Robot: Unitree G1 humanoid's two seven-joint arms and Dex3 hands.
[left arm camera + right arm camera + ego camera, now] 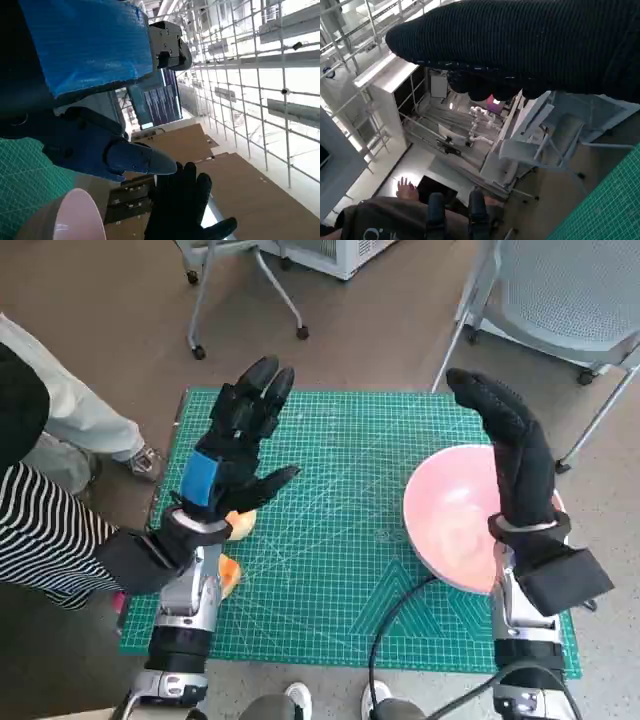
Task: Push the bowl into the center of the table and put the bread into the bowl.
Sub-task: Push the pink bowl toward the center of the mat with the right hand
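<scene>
You are working in a robotics lab or workshop. The small table is covered by a green gridded cutting mat (340, 540), a bench-work surface. Wheeled office chairs stand on the brown floor at 11 o'clock (245, 285) and 2 o'clock (560, 300). The wrist views show white metal wire-grid shelving (250, 75), flattened cardboard (225, 175) and a seated person (395, 215).

Small table carries a green gridded cutting mat (330, 540) covering nearly its whole top. Pink bowl (450, 525) sits on the mat at its right side, rim reaching the mat's right edge. Bread (240, 525), orange-tan, lies at the mat's left edge, partly hidden. A black cable (385, 625) crosses the mat's near edge.
</scene>
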